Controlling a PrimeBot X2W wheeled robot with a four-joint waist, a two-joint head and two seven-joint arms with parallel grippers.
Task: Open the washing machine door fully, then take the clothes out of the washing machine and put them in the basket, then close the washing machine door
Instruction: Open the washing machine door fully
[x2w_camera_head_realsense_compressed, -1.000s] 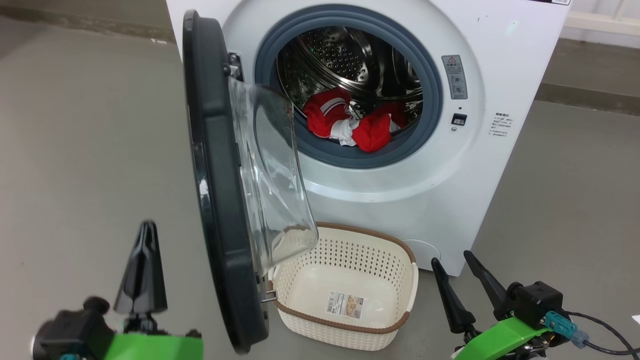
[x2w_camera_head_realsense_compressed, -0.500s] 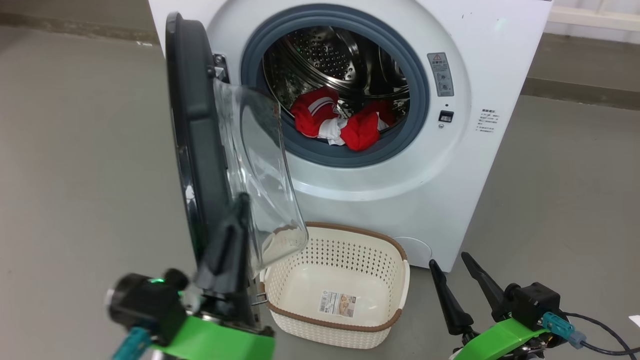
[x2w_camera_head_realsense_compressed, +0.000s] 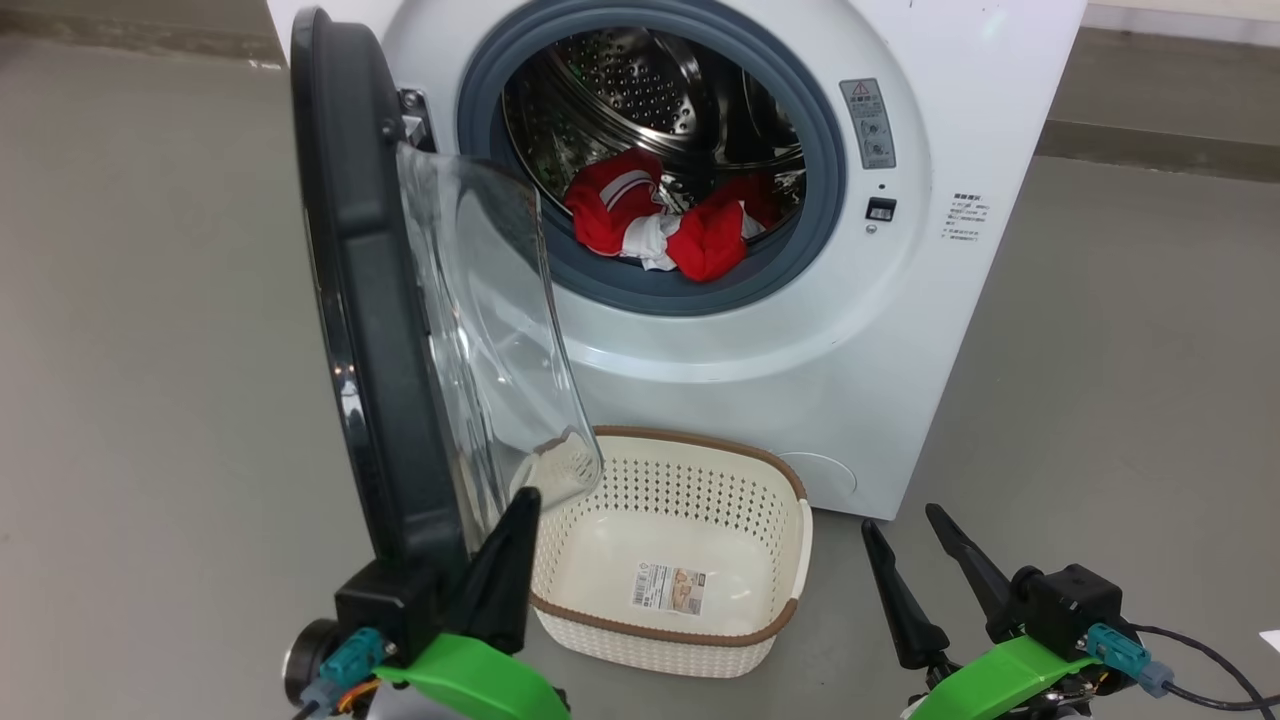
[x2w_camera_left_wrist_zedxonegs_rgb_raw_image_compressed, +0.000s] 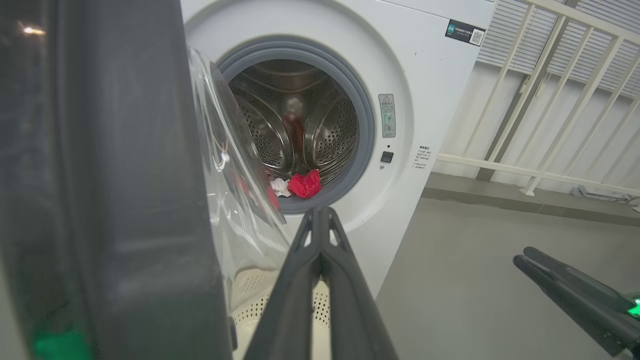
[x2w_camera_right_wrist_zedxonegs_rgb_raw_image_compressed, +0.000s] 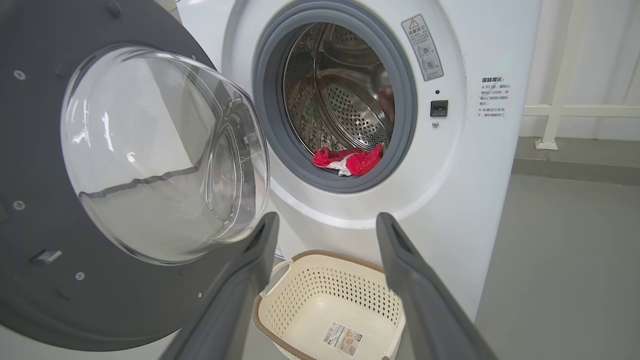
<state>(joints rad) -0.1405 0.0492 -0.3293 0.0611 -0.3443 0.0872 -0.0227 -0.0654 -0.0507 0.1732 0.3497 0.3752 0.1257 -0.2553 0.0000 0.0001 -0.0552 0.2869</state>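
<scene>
left gripper: fingers pressed together, nothing between them. the tips stand at the near lower edge of the door, on its inner side, just beside the glass bowl. contact with the door cannot be confirmed.

right gripper: fingers spread wide, holding nothing, low at the near right, well apart from the washer.

door: hinged at the left of the opening, standing roughly square to the washer front, so judged not fully open. it is a stiff, fairly heavy part that swings only about its hinge. push on the black rim near the free edge. avoid the bowl, which is smooth, curved and likely slippery.

clothes: red and white bundle at the near lower part of the drum, against the grey ring. judged soft, light and limp. pinch a raised fold at the top of the bundle, as trailing parts may snag on the ring.

basket: on the floor below the opening, empty apart from a label, its left end under the bowl.
</scene>
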